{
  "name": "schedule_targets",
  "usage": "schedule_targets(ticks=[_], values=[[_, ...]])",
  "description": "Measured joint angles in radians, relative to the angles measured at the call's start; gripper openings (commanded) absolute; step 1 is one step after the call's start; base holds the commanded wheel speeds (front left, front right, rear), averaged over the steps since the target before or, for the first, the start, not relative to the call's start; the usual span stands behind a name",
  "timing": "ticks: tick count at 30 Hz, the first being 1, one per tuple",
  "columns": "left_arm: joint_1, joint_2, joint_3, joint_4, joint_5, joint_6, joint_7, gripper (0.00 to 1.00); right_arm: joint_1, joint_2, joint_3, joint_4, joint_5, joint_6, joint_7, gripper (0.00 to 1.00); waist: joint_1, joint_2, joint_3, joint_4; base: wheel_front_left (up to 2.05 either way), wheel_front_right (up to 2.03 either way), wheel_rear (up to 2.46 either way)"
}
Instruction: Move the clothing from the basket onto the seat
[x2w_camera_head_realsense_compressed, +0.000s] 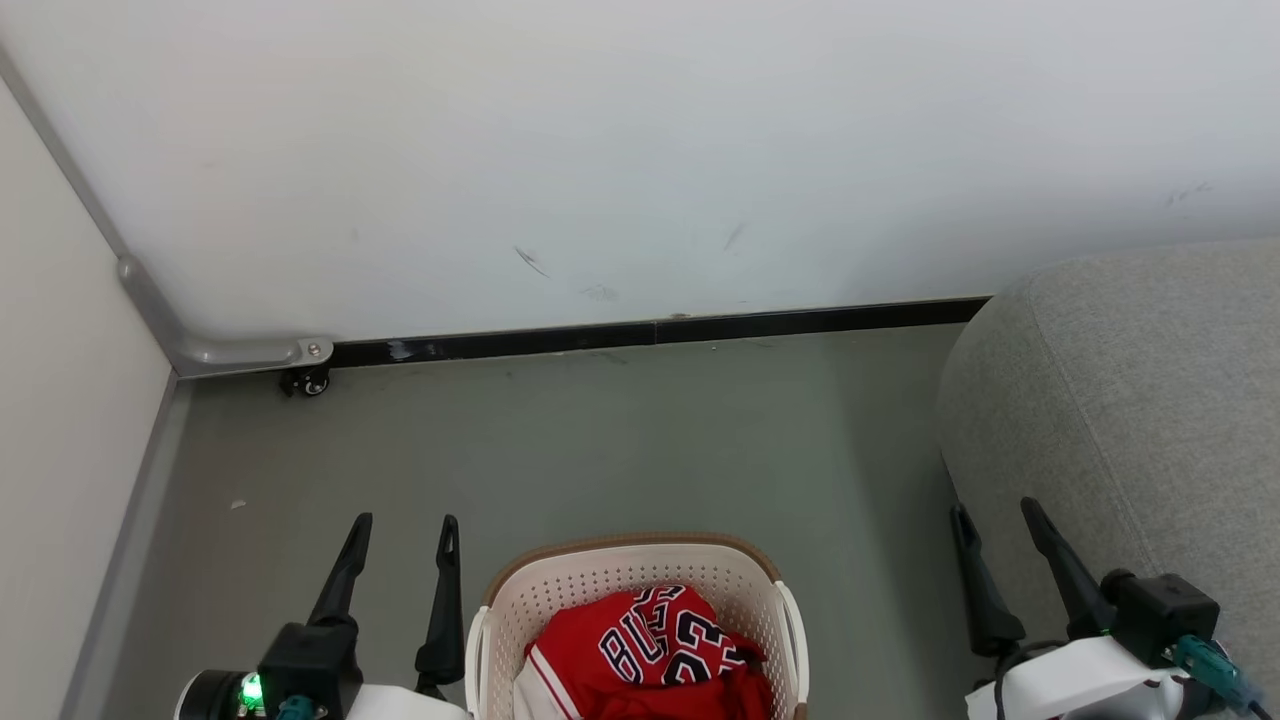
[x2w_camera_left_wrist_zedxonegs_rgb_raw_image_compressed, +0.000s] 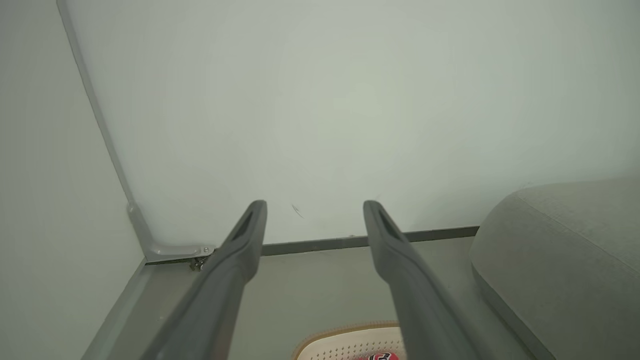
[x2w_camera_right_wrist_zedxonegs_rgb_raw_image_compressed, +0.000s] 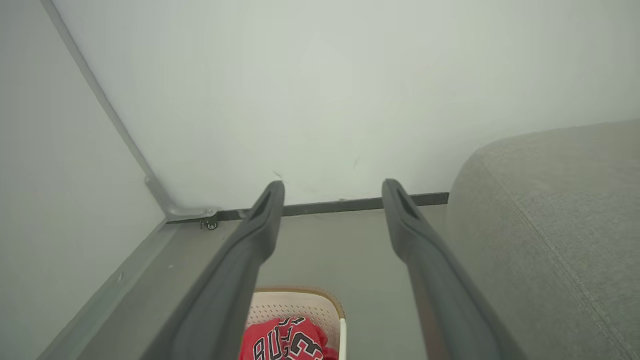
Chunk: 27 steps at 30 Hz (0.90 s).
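The clothing (x2w_camera_head_realsense_compressed: 655, 650), a red jersey with white trim and black-and-white lettering, lies bunched in the basket (x2w_camera_head_realsense_compressed: 560, 585), a cream perforated tub with a brown rim at the bottom centre of the head view. The light-grey seat (x2w_camera_head_realsense_compressed: 1130, 400) bulges in from the right. My left gripper (x2w_camera_head_realsense_compressed: 405, 523) hovers open just left of the basket, fingers pointing at the wall. My right gripper (x2w_camera_head_realsense_compressed: 995, 508) stands open between the basket and the seat's edge. The right wrist view faces the wall, with the clothing (x2w_camera_right_wrist_zedxonegs_rgb_raw_image_compressed: 285, 340) and part of the basket (x2w_camera_right_wrist_zedxonegs_rgb_raw_image_compressed: 300, 300) at its bottom edge; the left wrist view catches the basket rim (x2w_camera_left_wrist_zedxonegs_rgb_raw_image_compressed: 345, 332) and the seat (x2w_camera_left_wrist_zedxonegs_rgb_raw_image_compressed: 565, 240).
A white wall (x2w_camera_head_realsense_compressed: 640, 150) with a black skirting strip (x2w_camera_head_realsense_compressed: 650, 330) closes the far side. A second pale panel (x2w_camera_head_realsense_compressed: 60, 400) runs down the left, with a small castor (x2w_camera_head_realsense_compressed: 305, 382) at the corner. Grey floor (x2w_camera_head_realsense_compressed: 600, 440) spreads between wall, basket and seat.
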Motion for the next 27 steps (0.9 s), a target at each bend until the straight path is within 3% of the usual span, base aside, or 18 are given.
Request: schedule_targets(ticks=[9,27], values=[[0.011,0.001,-0.014,0.009,0.119,0.032,-0.027,1.00,0.000,0.001,-0.001,0.002,-0.124,0.000,-0.022,1.00,-0.0001,0.0000,0.000,0.002,0.00,0.00,0.00],[0.009,-0.005,0.003,0.059,0.102,0.040,-0.031,1.00,0.000,0.002,-0.011,0.005,-0.108,0.000,-0.025,1.00,-0.0002,0.0000,0.001,0.005,0.00,0.00,0.00]])
